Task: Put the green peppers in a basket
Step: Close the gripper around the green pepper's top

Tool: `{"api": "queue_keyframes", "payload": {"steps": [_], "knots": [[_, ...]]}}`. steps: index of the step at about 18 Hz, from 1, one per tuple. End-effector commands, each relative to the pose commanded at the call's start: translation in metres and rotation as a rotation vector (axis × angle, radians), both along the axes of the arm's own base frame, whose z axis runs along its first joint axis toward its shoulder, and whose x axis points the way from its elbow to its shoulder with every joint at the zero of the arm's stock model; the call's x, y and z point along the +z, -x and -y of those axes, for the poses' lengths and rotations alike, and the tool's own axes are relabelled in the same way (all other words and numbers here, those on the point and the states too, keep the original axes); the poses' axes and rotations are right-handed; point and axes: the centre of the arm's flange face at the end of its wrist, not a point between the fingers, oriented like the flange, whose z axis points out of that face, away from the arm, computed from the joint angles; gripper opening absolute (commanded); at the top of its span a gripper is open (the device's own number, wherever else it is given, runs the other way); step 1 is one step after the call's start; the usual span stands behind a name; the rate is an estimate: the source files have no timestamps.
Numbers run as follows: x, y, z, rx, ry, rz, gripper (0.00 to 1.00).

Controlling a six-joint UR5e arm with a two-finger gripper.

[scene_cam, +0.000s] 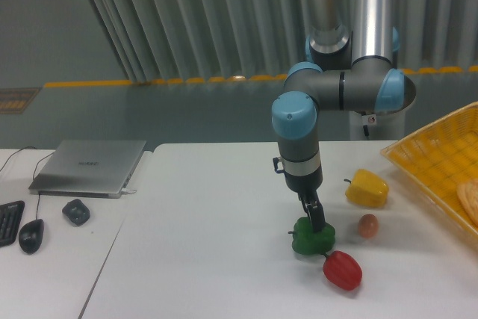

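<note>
The green pepper (306, 242), glossy and lobed, lies on the white table right of centre. My gripper (317, 222) points down and its tips reach the pepper's top. I see the fingers edge-on, so the gap between them does not show. The yellow basket (429, 162) stands at the table's right edge, partly cut off by the frame, well to the right of the gripper.
A yellow pepper (367, 189) lies right of the gripper, with a small peach-coloured round thing (367, 225) just below it. A red pepper (343, 270) sits close to the green one's lower right. A laptop (89, 166), a mouse (30, 235) and a keyboard (7, 222) lie on the left table.
</note>
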Motion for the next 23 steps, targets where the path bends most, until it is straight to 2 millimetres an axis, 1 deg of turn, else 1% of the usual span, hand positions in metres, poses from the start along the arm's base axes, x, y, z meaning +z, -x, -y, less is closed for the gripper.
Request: {"api": "queue_keyframes", "payload": {"steps": [5, 6, 8, 20, 23], "knots": [[-0.006, 0.003, -0.002, 0.009, 0.003, -0.002, 1.0], [-0.003, 0.006, -0.002, 0.011, -0.013, -0.009, 1.0], [-0.003, 0.007, -0.002, 0.014, -0.019, -0.014, 1.0], [-0.024, 0.012, -0.006, 0.018, 0.019, -0.021, 1.0], [-0.024, 0.012, -0.005, 0.046, 0.02, -0.023, 1.0]]}}
